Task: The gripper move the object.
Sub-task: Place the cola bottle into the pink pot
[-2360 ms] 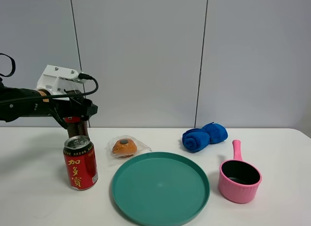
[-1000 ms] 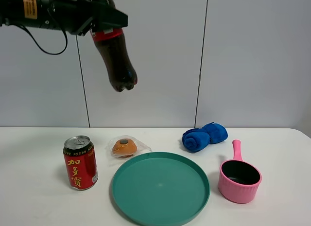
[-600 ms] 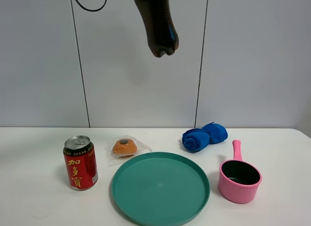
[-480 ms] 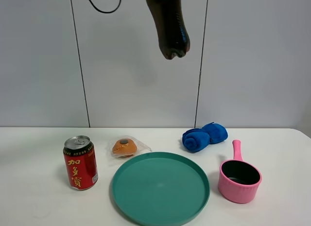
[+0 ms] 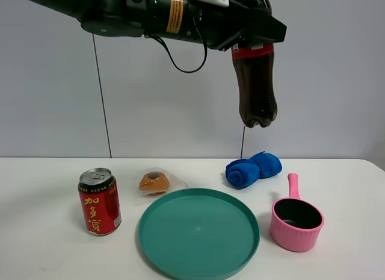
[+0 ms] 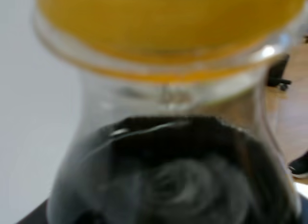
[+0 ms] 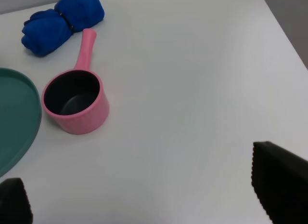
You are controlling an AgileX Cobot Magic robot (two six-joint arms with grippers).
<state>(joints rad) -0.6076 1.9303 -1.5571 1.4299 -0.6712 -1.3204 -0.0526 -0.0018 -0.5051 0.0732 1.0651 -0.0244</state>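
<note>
Plastic, clear: tall bottle of dark cola (image 5: 255, 81), red label, yellow cap, waisted body, lobed base; hangs upright in the air well above the white table (image 5: 48, 244), over the rolled blue terry cloth (image 5: 253, 168) in the high view.
Holder: black left gripper (image 5: 255, 28), jaws clamped on the bottle's body at the label.
Tray: round teal plastic tray (image 5: 198, 232), smooth, raised rim.
Pan: small pink ribbed saucepan (image 5: 296, 232), dark inside, right of tray.
Can: red metal drink can (image 5: 99, 202), left of tray.
Bun: film-wrapped bun (image 5: 154, 182), behind tray.
Other arm: right gripper (image 7: 144, 204), dark fingers (image 7: 279, 195) spread wide, nothing between.
</note>
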